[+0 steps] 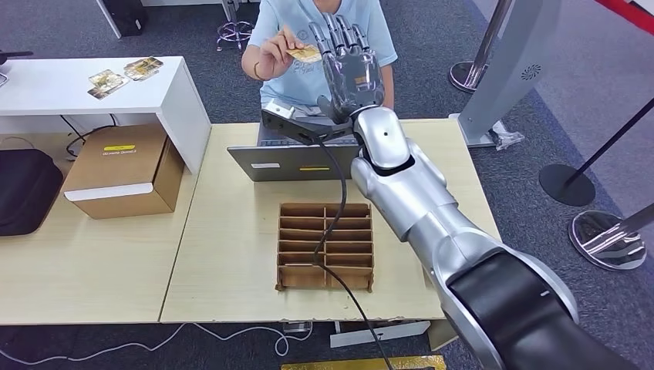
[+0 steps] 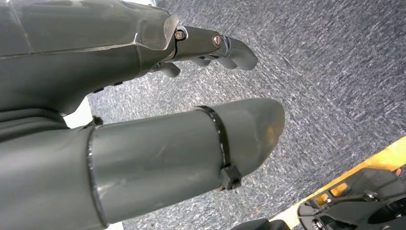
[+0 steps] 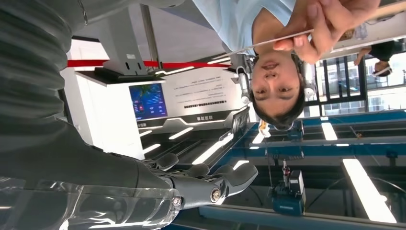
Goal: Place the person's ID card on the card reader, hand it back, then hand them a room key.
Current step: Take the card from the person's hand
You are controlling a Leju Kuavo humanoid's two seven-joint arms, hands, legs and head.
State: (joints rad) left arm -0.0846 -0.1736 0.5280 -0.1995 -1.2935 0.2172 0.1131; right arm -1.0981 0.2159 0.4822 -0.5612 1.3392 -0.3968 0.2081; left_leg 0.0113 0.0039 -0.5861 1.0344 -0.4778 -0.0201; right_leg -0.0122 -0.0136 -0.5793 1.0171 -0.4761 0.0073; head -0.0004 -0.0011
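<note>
Fingers (image 1: 337, 35) of the right hand (image 1: 351, 65) are spread and straight, pointing up toward the person, and hold nothing; the right wrist view shows them apart with nothing between. The left hand (image 2: 143, 120) hangs over grey carpet (image 2: 325, 62), its fingers loosely extended and apart, empty.

Taking the table (image 1: 231, 231) as the landmark: near its front edge sits a brown cardboard divider tray (image 1: 325, 247), with a black cable (image 1: 333, 208) running across it. Behind the tray, at the table's far edge, stands a grey laptop (image 1: 285, 162). Left of the table, a cardboard box (image 1: 123, 169) rests on an adjoining desk. Beyond the table's far edge stands the person (image 1: 308, 46), who pinches the card (image 1: 305, 54) in one hand, just beside the right hand's fingertips; whether they touch I cannot tell.
</note>
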